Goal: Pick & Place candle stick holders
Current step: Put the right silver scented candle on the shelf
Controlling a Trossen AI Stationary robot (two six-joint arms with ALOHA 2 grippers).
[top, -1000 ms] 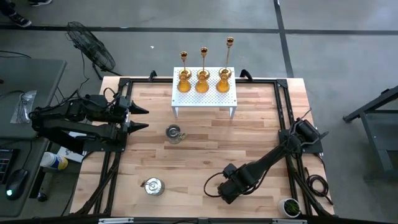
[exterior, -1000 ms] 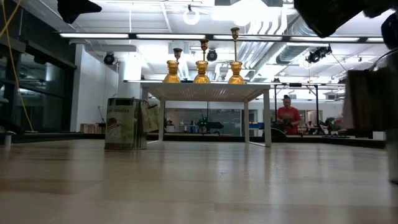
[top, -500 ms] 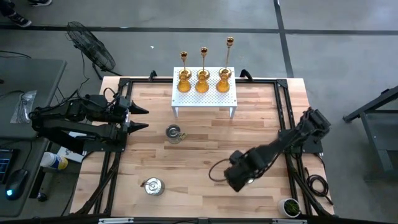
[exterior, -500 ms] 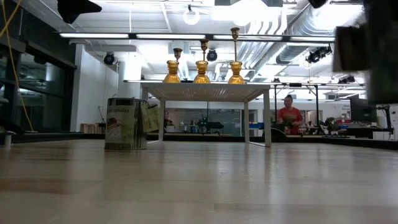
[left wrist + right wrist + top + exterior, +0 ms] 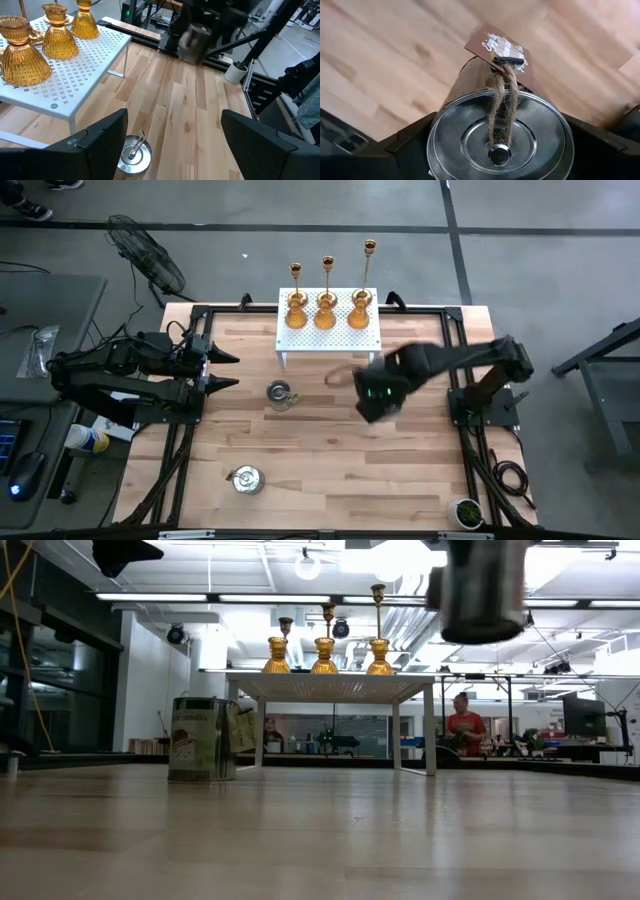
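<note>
Right end effector carries a silvery pot above the desk; left arm waits at the desk's left edge.

The right end effector (image 5: 378, 388) is clamped around a silvery round pot (image 5: 497, 135) with a twine loop and a brown tag on its lid, lifted clear of the desk (image 5: 320, 460) just right of centre, near the front of the white rack (image 5: 329, 340). On the rack stand three amber-orange cups (image 5: 326, 312), with three gold candlesticks (image 5: 327, 268) behind them. A second silvery pot (image 5: 279, 392) sits on the desk in front of the rack's left end, and a third (image 5: 245, 478) lies nearer the front left. The left end effector (image 5: 224, 370) hangs with fingers spread wide, empty.
</note>
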